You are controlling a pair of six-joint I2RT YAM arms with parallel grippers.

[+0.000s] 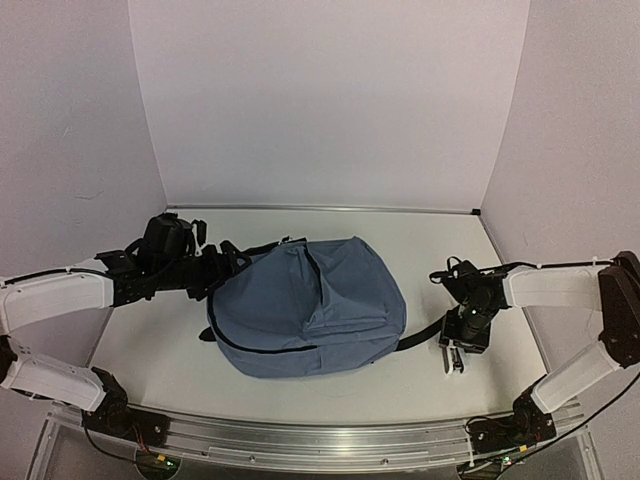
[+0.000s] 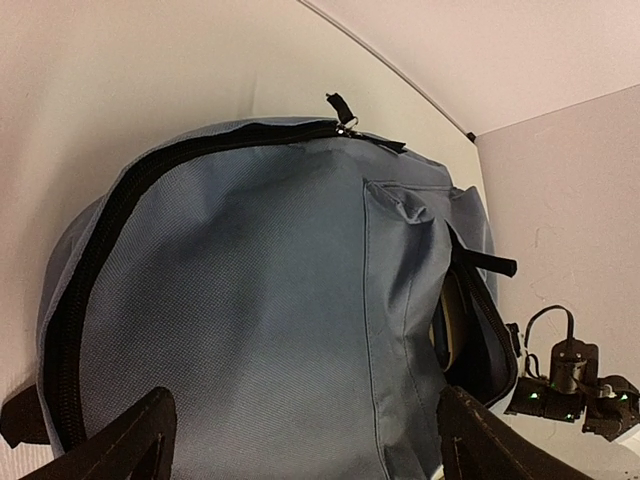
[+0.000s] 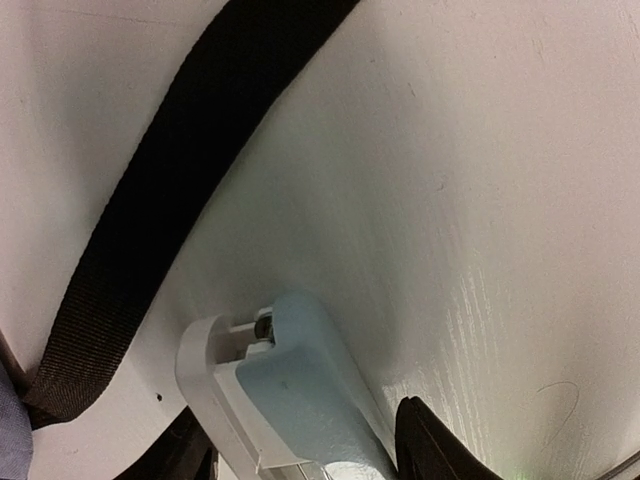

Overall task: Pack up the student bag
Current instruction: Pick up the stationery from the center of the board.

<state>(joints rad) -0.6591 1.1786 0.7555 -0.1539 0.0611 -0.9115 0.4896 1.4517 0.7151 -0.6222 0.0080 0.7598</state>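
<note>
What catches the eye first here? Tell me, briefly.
The slate-blue student bag dominates, lying flat in the middle of the table. The left gripper stands open at its left end, fingers spread either side of the fabric. A black strap trails from the bag's right side toward the right gripper.

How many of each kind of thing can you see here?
Slate-blue backpack: 1
Grippers: 2 (left gripper, right gripper)
Small pale-blue and white object by the right gripper: 1
Total: 4
</note>
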